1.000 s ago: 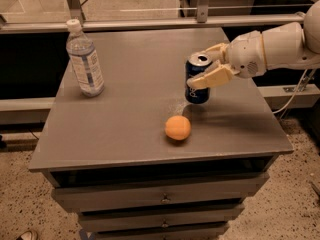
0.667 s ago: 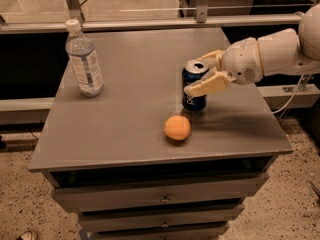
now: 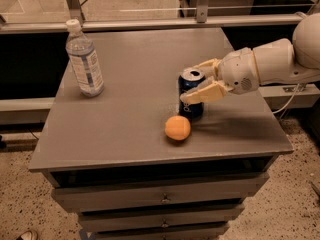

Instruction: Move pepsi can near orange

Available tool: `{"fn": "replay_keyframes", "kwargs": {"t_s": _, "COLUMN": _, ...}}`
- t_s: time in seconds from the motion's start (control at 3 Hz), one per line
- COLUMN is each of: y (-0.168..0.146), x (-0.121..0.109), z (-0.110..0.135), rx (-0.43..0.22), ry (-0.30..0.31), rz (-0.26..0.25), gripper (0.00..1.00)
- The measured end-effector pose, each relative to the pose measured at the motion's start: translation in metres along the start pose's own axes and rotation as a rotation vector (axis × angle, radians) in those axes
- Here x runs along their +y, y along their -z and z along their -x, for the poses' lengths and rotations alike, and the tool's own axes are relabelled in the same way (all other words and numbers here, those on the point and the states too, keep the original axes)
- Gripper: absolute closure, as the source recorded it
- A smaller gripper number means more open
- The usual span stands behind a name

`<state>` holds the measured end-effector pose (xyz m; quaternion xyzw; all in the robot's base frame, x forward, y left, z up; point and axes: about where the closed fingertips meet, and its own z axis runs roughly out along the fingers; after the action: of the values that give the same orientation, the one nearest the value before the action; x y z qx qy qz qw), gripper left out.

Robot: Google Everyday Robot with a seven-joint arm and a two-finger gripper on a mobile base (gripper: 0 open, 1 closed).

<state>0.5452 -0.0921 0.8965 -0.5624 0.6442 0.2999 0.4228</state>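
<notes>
Camera view, pincer [image 3: 190, 83] opening around half-hidden pepsi can [image 3: 194, 111]

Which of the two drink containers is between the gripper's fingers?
The pepsi can, short and blue, inside the gripper; the water bottle stands apart, untouched.

Dim light; claw [image 3: 192, 82] opening around pepsi can [image 3: 194, 109] shadows tabletop [image 3: 125, 126].

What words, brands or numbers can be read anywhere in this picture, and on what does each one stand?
No text can be quoted.
White lettering on the pepsi can, which stands in the open gripper right of the table's middle: partly behind a finger, too blurred to read.
Print on the water bottle label: too blurred to read.
The orange and the arm: no text.
</notes>
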Motion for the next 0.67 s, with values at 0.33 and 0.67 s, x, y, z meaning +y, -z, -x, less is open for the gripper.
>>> {"fn": "replay_keyframes", "kwargs": {"t_s": 0.33, "y": -0.0046, "x": 0.0068, "z": -0.0028, "rx": -0.004, "ry": -0.009, "rz": 0.018, "gripper": 0.0}}
{"fn": "replay_keyframes", "kwargs": {"t_s": 0.67, "y": 0.0016, "x": 0.0077, "z": -0.0062, "rx": -0.011, "ry": -0.015, "rz": 0.014, "gripper": 0.0}}
